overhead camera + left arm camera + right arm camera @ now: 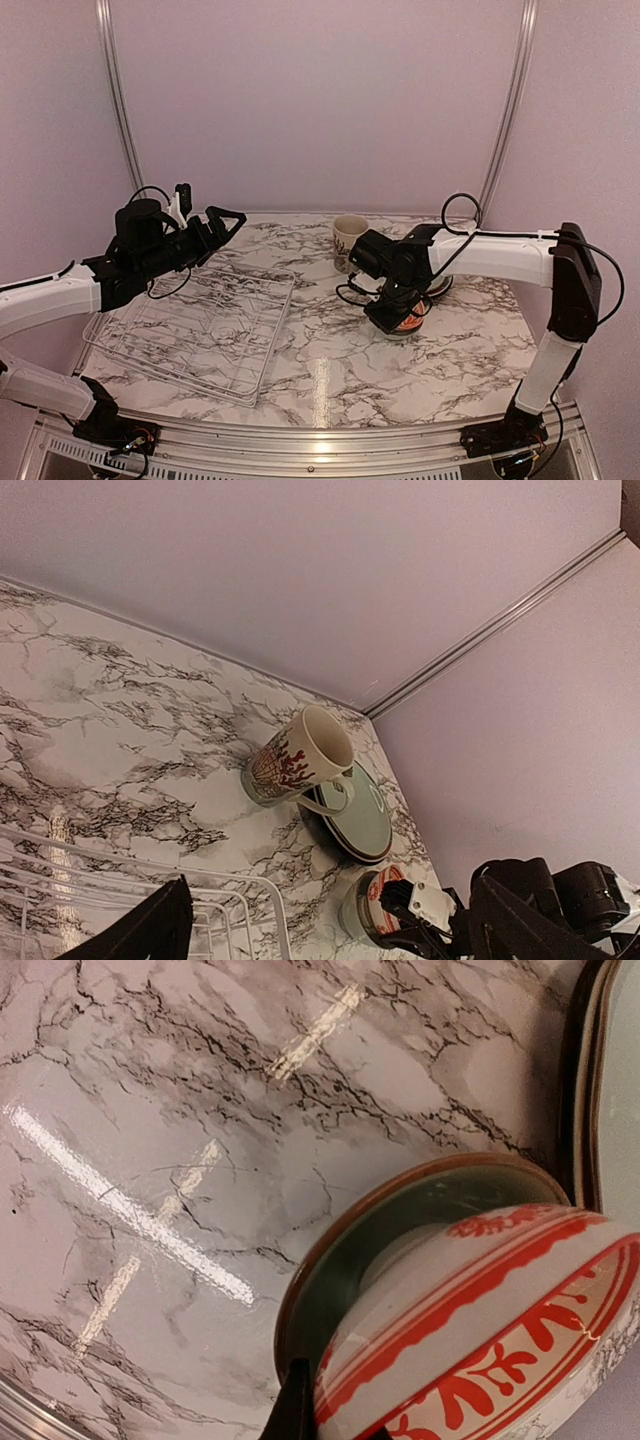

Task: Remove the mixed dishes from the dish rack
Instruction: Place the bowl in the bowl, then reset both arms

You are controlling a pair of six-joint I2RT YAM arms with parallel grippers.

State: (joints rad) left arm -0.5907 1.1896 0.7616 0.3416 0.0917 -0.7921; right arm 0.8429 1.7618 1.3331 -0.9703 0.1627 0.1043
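Red-and-white bowl (480, 1340), pinched by right fingers (292, 1412), rests in green bowl (345, 1260) on table (150, 1110); left fingers (150, 930) spread apart.

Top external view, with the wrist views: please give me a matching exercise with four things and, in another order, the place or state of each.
Things:
1. mug
2. rack
3. red bowl
4. left pincer

Places or states:
A. open, in the air over the rack's far edge
B. nested in a green bowl
C. upright beside the plates
D. lying on the left side of the table

Pairs: 1-C, 2-D, 3-B, 4-A.
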